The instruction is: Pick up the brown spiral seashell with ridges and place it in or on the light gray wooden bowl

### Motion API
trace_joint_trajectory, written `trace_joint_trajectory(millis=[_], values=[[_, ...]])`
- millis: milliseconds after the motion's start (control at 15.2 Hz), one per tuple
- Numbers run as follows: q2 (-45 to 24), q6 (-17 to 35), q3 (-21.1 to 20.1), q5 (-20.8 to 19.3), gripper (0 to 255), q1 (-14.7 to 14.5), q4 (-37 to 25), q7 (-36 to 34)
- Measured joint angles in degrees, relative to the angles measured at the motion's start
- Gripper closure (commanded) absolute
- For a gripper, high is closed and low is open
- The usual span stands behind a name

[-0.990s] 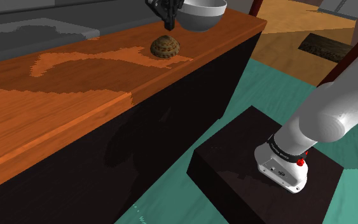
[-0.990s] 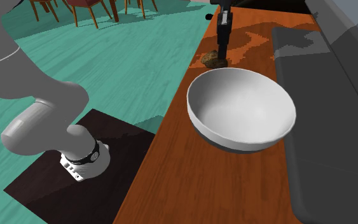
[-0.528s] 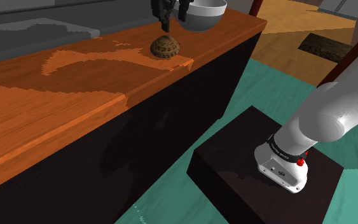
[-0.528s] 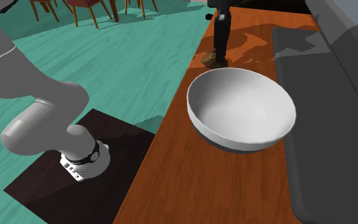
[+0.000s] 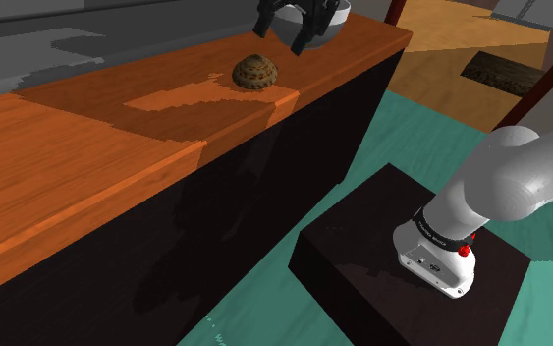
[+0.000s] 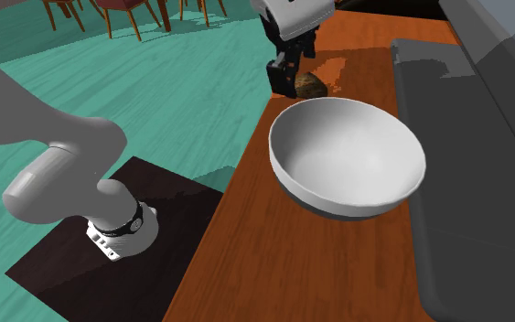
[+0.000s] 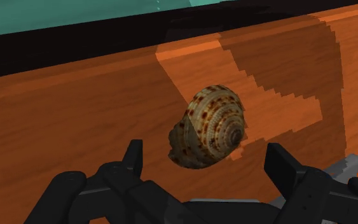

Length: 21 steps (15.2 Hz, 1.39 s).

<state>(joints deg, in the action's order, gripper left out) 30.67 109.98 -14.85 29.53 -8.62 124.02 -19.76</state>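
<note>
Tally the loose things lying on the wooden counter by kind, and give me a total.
Seashell: 1
Bowl: 1
Total: 2

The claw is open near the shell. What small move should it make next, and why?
Probably ease the claw forward along its fingers, down toward the counter. In the wrist view the fingers stand apart and the seashell lies ahead, centred between them and untouched. It seems aligned, so closing should come only once the fingers flank the shell.
</note>
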Motion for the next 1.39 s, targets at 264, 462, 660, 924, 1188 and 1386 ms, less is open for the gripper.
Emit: trace_joint_trajectory(millis=[264, 462, 660, 924, 1188, 1386], values=[[0.18, 3.74, -0.2, 3.18, 0, -0.81, 3.04, 0.49], [-0.3, 5.43, -0.83, 3.71, 0, -1.03, 4.05, 0.61], [-0.36, 5.68, -0.95, 3.79, 0, -1.07, 4.17, 0.58], [-0.35, 5.71, -0.96, 3.8, 255, -1.07, 4.17, 0.58], [-0.37, 5.7, -0.97, 3.8, 255, -1.07, 4.15, 0.57], [-0.37, 5.7, -0.96, 3.81, 255, -1.07, 4.1, 0.57]])
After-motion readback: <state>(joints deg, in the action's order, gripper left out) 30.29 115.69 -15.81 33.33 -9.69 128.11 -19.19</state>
